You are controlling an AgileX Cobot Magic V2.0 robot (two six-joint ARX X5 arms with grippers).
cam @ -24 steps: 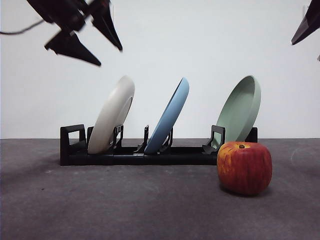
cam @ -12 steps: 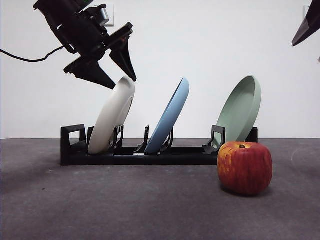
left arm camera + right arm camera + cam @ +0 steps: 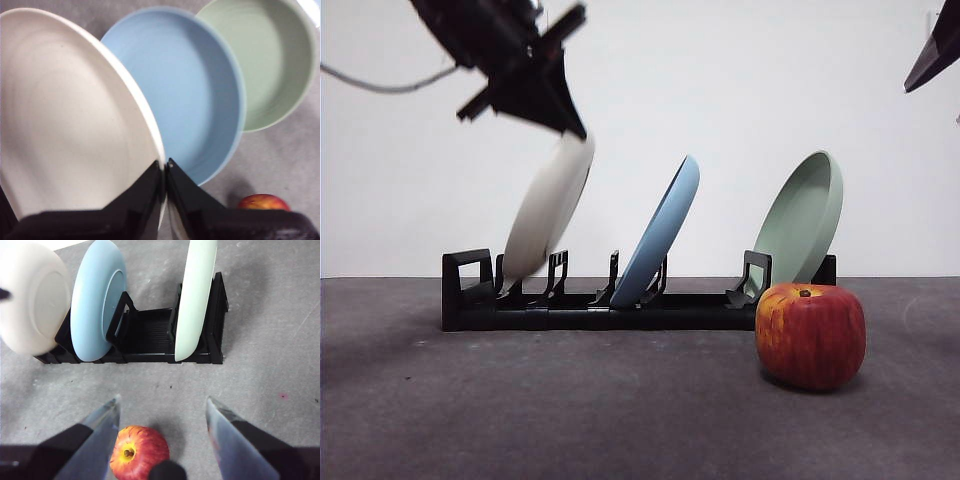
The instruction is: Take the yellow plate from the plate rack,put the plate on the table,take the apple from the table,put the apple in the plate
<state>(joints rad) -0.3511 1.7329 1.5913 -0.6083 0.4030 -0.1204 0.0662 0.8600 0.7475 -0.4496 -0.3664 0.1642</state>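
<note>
The yellow plate is cream and leans in the left end of the black plate rack. My left gripper is shut on its top rim and holds it slightly raised; its lower edge is level with the holders. In the left wrist view the jaws pinch the rim of the yellow plate. The red apple sits on the table in front of the rack's right end. My right gripper is open, high above the apple; only its tip shows in the front view.
A light blue plate stands in the rack's middle and a sage green plate at its right end, both leaning right. The blue plate is close beside the yellow one. A white wall rises behind the table.
My left gripper came down from the upper left onto the yellow plate's top rim and shut on it. The plate has risen a little in its slot. The right arm has not moved.
</note>
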